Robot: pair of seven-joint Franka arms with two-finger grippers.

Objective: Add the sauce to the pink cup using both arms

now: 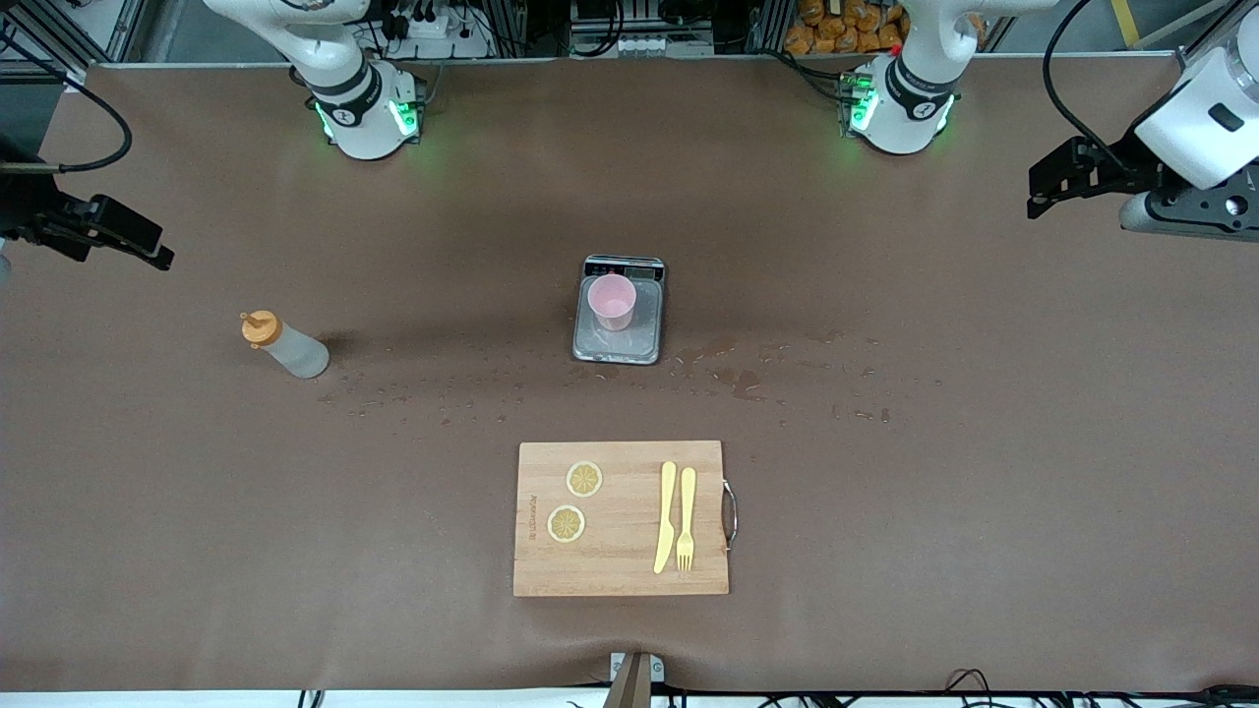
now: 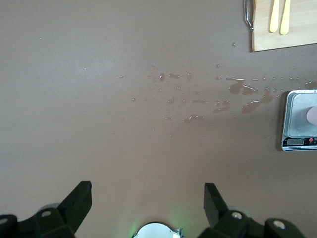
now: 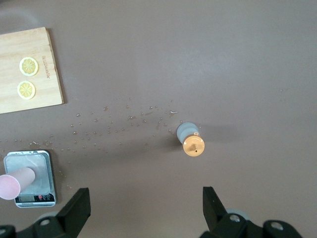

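The sauce bottle (image 1: 283, 344), translucent with an orange cap, stands upright on the table toward the right arm's end; it also shows in the right wrist view (image 3: 190, 139). The pink cup (image 1: 612, 301) stands on the grey scale (image 1: 618, 344) at the table's middle, and shows in the right wrist view (image 3: 10, 184) and at the edge of the left wrist view (image 2: 313, 115). My right gripper (image 1: 149, 248) hangs high over the right arm's end of the table, open and empty (image 3: 146, 203). My left gripper (image 1: 1041, 197) hangs high over the left arm's end, open and empty (image 2: 147, 198).
A wooden cutting board (image 1: 622, 560) lies nearer to the front camera than the scale, with two lemon slices (image 1: 584, 479), a yellow knife (image 1: 666, 516) and a yellow fork (image 1: 686, 518) on it. Wet droplets (image 1: 733, 374) are scattered on the brown table beside the scale.
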